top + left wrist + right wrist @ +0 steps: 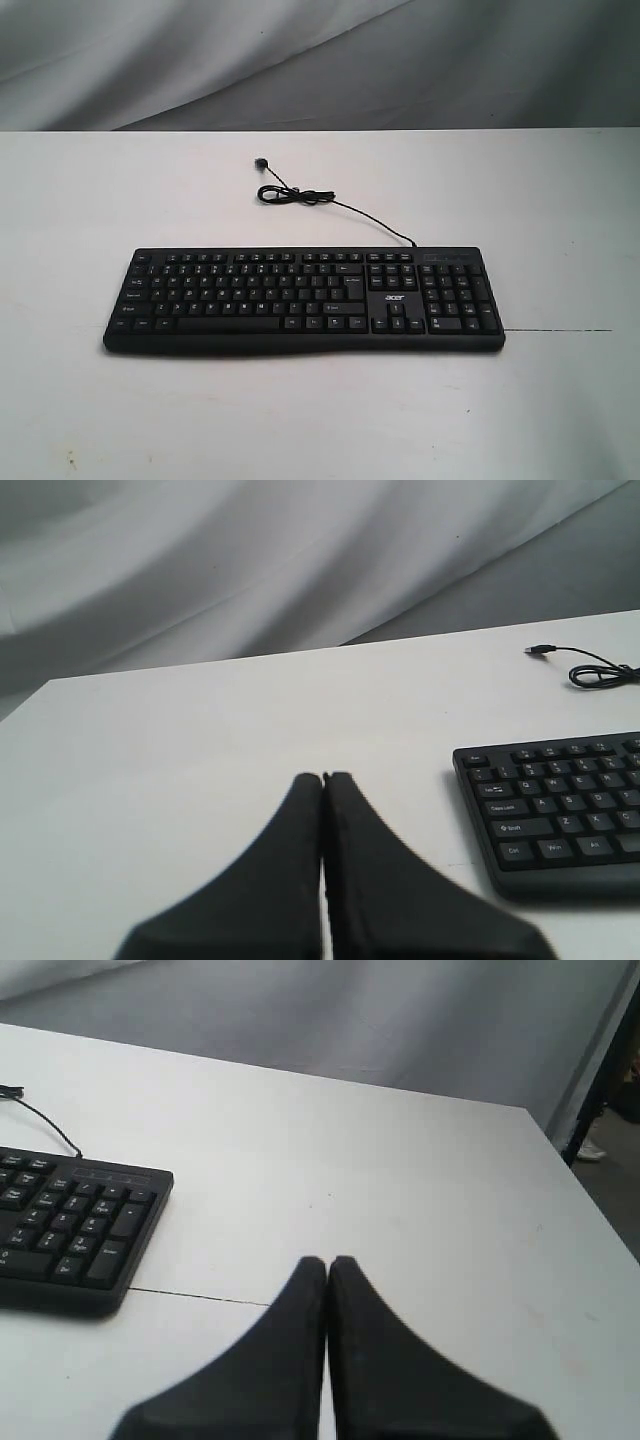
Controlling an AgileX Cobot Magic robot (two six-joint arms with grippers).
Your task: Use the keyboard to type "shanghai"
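The black keyboard (pixel 303 298) lies flat across the middle of the white table, its number pad and small white logo toward the right end. Its thin black cable (pixel 300 196) coils behind it. The left wrist view catches the keyboard's Ctrl and Shift end (pixel 555 815); my left gripper (pixel 323 778) is shut, empty, over bare table beside that end. The right wrist view catches the number pad end (pixel 75 1225); my right gripper (pixel 327 1261) is shut, empty, over bare table off that end. Neither gripper shows in the exterior view.
A white table (pixel 320 420) carries everything, with a thin dark seam line (pixel 560 330) running from the keyboard's right end. Grey cloth (pixel 300 60) hangs behind the table. The table's far right edge (pixel 580 1210) drops to the floor.
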